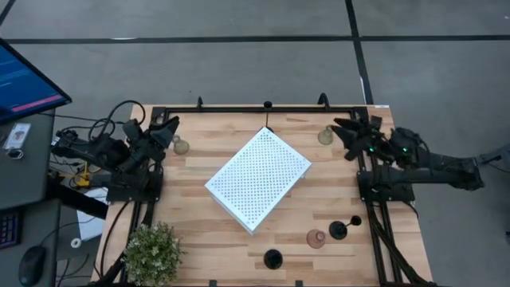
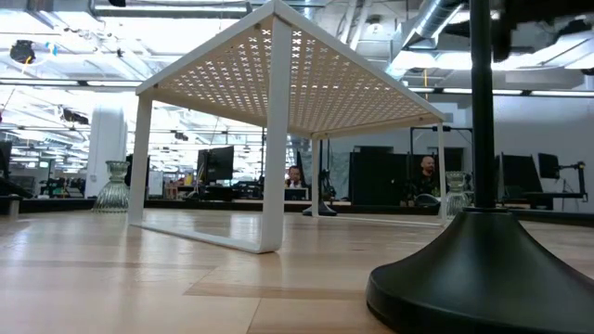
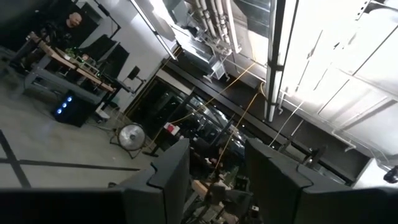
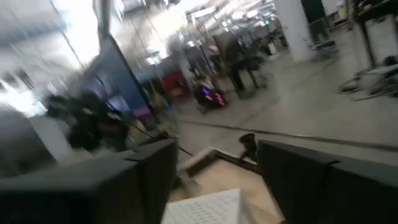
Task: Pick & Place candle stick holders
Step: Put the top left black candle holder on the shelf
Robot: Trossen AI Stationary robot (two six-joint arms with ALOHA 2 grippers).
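Closest to the low camera, a black holder [image 2: 483, 269] fills the right of that view, its round base on the wooden counter [image 1: 199, 231] and its thin stem rising out of frame.

From the left of the overhead view: a bushy green plant [image 1: 151, 253] sits at the counter's near-left corner. The left claw [image 1: 169, 129] is raised by the far-left corner with its fingers [image 3: 168, 180] parted and holding nothing; a pale bell-shaped holder [image 1: 182, 145] stands just beside it. The white perforated board [image 1: 258, 178] stands on thin legs mid-counter, turned at an angle. Near the front edge stands one black holder [image 1: 273, 258]; to its right are a pink bell-shaped holder [image 1: 316, 238] and a second black one [image 1: 338, 231], close together, with a small dark round shape [image 1: 355, 220] just beyond that I cannot identify. Another pale holder [image 1: 325, 135] stands near the far-right corner, just beside the right claw [image 1: 349, 134], which is likewise spread open and empty.
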